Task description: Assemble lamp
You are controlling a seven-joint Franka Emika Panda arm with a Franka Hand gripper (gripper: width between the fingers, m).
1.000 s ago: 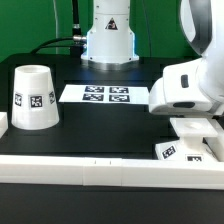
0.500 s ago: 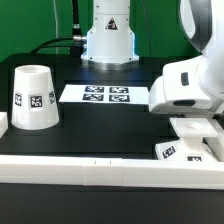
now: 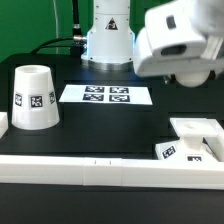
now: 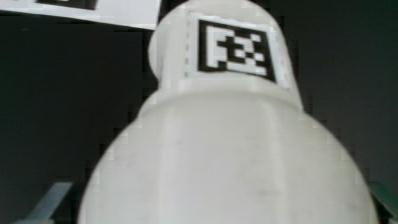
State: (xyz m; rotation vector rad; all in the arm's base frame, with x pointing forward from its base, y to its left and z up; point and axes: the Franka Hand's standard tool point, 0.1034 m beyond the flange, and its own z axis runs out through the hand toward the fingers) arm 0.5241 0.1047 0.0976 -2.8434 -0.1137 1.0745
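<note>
A black table (image 3: 110,125) stands before a green backdrop (image 3: 30,30), with a white rail (image 3: 100,165) along its near edge and the robot's white pedestal (image 3: 108,40) at the back. The marker board (image 3: 105,94) lies flat in front of that pedestal, near the middle of the table. Toward the exterior view's left the lamp's shade (image 3: 32,97) sits mouth down, narrow end up, a tag facing the camera. It is well apart from the lamp's square base (image 3: 195,140), which lies near the rail on the exterior view's right with two tags on its front edge. The arm's white hand hangs high over that right side, clear of the table, and the white bulb shows beneath it in the gripper (image 3: 192,74). The bulb is visible in this view. The wrist view is almost filled by the bulb (image 4: 222,150) — its broad rounded end is nearest the camera, and its narrower neck carries a tag (image 4: 237,45) and points toward a corner of the marker board. Behind it is only black table, so the gripper is clamped on the bulb and holds it in the air, though the fingers themselves barely show.
</note>
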